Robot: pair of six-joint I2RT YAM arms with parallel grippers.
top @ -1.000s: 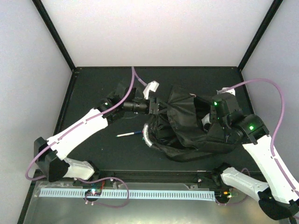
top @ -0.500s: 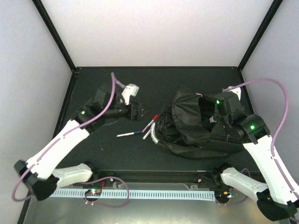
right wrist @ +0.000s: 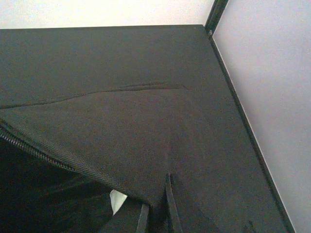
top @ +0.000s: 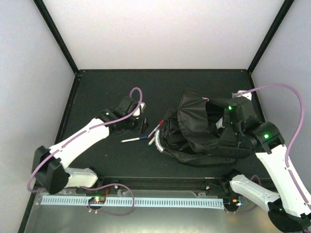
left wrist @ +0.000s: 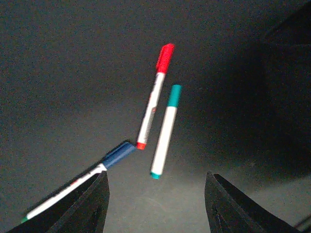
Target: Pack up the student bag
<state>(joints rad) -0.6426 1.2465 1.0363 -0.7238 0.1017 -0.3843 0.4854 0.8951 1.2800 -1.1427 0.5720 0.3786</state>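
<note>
The student bag (top: 194,141), crumpled black woven fabric with a toothed zipper (right wrist: 34,148), sat beneath the right tool (right wrist: 156,213), whose thin jaws pinched a fold of it. The left tool (left wrist: 155,174) stood parted and empty. Three slim white markers (left wrist: 155,99) lay just ahead on the matte tabletop (left wrist: 73,73). A pale scrap (right wrist: 116,200) inside the bag was unidentifiable.

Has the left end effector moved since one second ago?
Yes. The left end effector has pulled back leftward from the student bag, toward the table's left edge.
</note>
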